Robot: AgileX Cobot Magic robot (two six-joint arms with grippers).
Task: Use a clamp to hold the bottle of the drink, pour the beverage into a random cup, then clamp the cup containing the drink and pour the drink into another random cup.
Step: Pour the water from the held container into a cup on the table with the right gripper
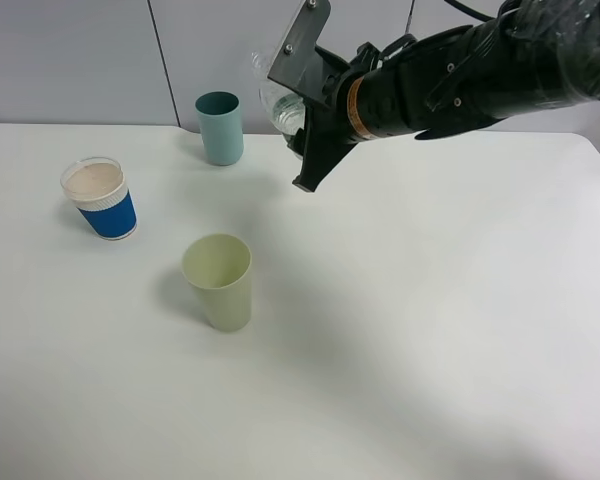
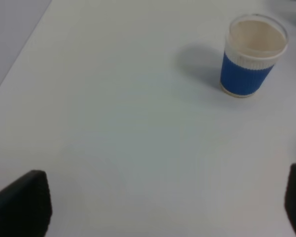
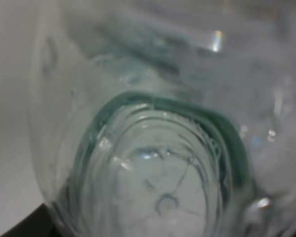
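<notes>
My right gripper [image 1: 292, 105] is shut on the clear bottle [image 1: 272, 98] and holds it tilted in the air, just right of the teal cup and up and right of the pale yellow-green cup [image 1: 220, 285]. Seen from close up, the bottle [image 3: 158, 148] fills the right wrist view; I cannot make out the beverage in it. The yellow-green cup stands upright in mid-table and looks empty from above. At the left stands the blue paper cup [image 1: 105, 205] [image 2: 246, 69], upright, with a beige inside. My left gripper [image 2: 158, 207] is open over bare table, well short of the blue cup.
A darker teal cup [image 1: 220, 128] stands upright at the back, close to the held bottle. The white table [image 1: 430, 330] reaches a grey back wall. The right arm spans the upper right of the exterior high view.
</notes>
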